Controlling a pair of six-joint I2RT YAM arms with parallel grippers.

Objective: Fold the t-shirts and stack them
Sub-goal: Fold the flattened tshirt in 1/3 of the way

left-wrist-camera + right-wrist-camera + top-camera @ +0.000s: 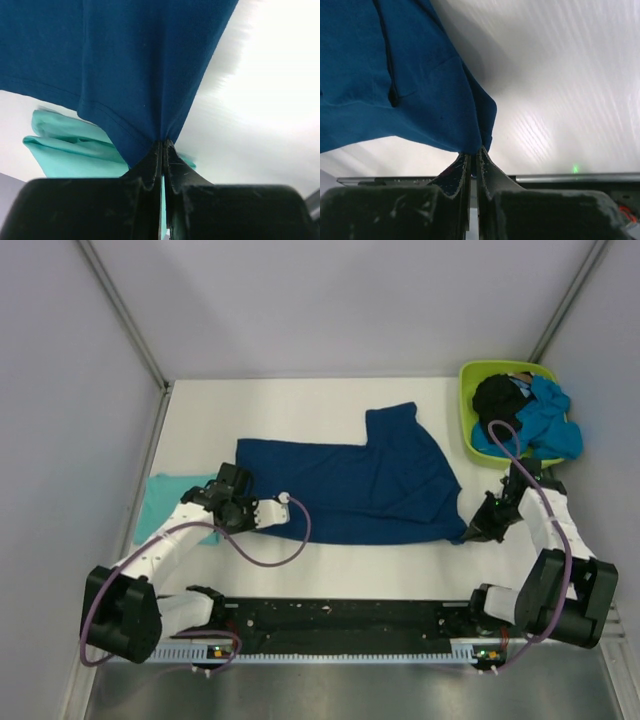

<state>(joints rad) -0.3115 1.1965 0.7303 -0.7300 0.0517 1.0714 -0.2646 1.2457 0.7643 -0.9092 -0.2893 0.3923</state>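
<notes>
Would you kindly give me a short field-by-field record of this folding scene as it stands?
spread garment: dark blue cloth t-shirt, on white table
left gripper: shut on its near-left corner
right gripper: shut on its near-right corner
at left: light teal cloth t-shirt, left of the blue one
container: lime-green plastic tub, far right, holding black garment and bright blue garment

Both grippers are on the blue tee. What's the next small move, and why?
Probably release both corners together. The left gripper and right gripper are each shut on a near corner of the navy t-shirt, which lies spread flat.
</notes>
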